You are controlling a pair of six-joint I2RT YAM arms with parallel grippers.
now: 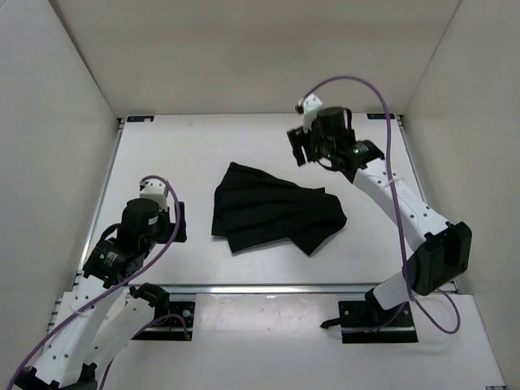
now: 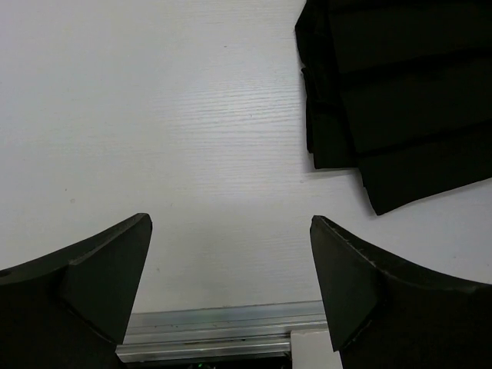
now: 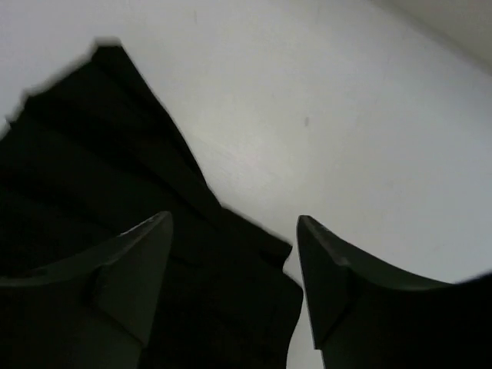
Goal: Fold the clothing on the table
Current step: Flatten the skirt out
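Observation:
The clothing [image 1: 272, 210], a black pleated garment, lies crumpled and partly doubled over in the middle of the white table [image 1: 179, 146]. My left gripper [image 1: 177, 221] hovers to its left near the front rail, open and empty; in the left wrist view the clothing [image 2: 400, 92] fills the top right, clear of the left gripper [image 2: 231, 280]. My right gripper [image 1: 299, 148] is raised at the back right, open with nothing in it; the right wrist view shows the clothing [image 3: 100, 192] below the right gripper [image 3: 234, 277].
White walls enclose the table on three sides. A metal rail [image 1: 268, 287] runs along the front edge, also seen as a rail [image 2: 223, 330] just under the left gripper. The arm bases [image 1: 378, 321] are bolted on the near shelf.

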